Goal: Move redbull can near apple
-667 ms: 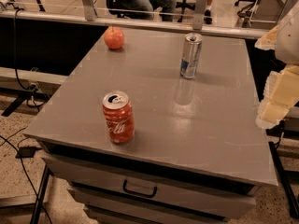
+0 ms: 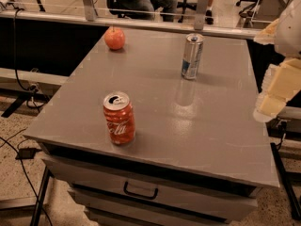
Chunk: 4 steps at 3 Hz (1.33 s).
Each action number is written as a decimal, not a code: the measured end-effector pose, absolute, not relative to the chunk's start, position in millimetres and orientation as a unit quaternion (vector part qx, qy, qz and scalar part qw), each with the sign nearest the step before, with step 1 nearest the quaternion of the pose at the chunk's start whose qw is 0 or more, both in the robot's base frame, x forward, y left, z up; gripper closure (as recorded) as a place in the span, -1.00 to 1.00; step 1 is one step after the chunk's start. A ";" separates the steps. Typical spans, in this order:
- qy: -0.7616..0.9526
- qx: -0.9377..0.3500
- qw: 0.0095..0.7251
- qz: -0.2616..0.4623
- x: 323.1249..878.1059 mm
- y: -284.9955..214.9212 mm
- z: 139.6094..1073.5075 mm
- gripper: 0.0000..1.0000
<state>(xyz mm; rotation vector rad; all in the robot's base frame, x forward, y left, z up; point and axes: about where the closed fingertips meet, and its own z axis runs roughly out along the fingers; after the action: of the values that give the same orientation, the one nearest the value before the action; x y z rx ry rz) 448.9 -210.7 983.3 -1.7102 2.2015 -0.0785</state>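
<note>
The redbull can (image 2: 192, 56) is a slim silver and blue can standing upright at the back right of the grey table (image 2: 211, 126). The apple (image 2: 114, 37) is small and red-orange and sits at the table's back left corner, well apart from the can. My gripper (image 2: 276, 89) is pale yellowish and hangs off the table's right edge. It is to the right of the redbull can and nearer the camera, and touches nothing.
A red Coca-Cola can (image 2: 119, 118) stands upright near the table's front left. The table has drawers with a handle (image 2: 140, 192) below its front edge. A rail and seated people are behind the table. Cables lie on the floor at the left.
My gripper has shifted very slightly upward at the right edge. The cans and the apple have not moved.
</note>
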 end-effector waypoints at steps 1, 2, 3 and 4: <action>0.769 -0.608 0.194 -0.019 476.7 -196.7 990.4 -1.00; 0.769 -0.597 0.227 -0.011 537.6 -170.0 987.3 -1.00; 0.769 -0.597 0.227 -0.011 537.6 -170.0 987.3 -1.00; 0.772 -0.588 0.240 -0.003 547.5 -170.1 986.7 -1.00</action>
<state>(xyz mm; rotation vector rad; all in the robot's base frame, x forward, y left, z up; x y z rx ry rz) 547.5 -170.1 986.7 -1.6085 2.1138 -0.0079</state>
